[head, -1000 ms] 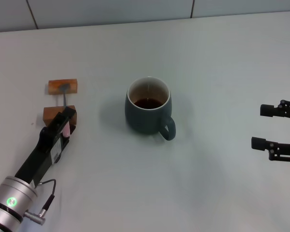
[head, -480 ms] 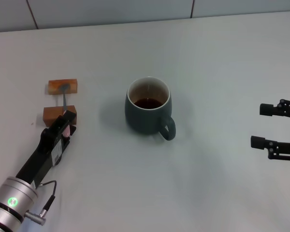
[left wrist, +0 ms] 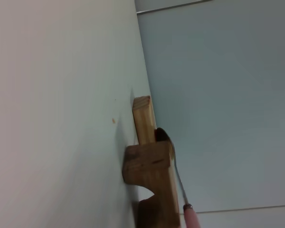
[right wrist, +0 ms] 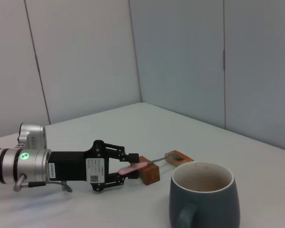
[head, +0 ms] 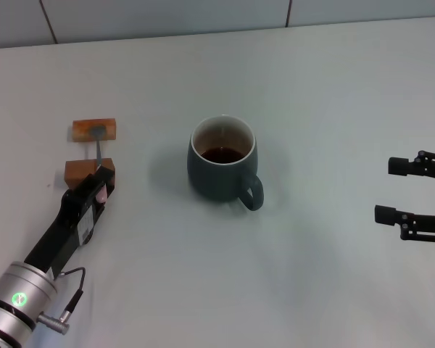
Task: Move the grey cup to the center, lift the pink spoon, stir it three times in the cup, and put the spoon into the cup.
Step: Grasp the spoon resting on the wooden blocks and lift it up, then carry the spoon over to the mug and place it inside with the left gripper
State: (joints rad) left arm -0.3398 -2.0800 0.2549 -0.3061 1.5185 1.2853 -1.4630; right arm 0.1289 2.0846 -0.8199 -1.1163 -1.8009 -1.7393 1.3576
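Note:
The grey cup (head: 222, 161) stands upright at the table's middle with dark liquid inside and its handle toward me and to the right. It also shows close in the right wrist view (right wrist: 204, 199). The pink spoon (head: 98, 151) lies across two wooden blocks at the left, bowl on the far block. My left gripper (head: 101, 183) is low over the near block. Its fingers (right wrist: 128, 157) sit on either side of the pink handle (right wrist: 133, 167) with gaps, and it is closing. The handle end also shows in the left wrist view (left wrist: 192, 217). My right gripper (head: 386, 190) is open and empty at the right edge, well clear of the cup.
The far wooden block (head: 94, 129) and the near wooden block (head: 85, 171) stand left of the cup on the white table (head: 312, 101). Grey wall panels (head: 167, 14) run along the table's back edge.
My left gripper has closed partway around the spoon handle. The spoon stays on the blocks. The cup and right arm have barely moved.

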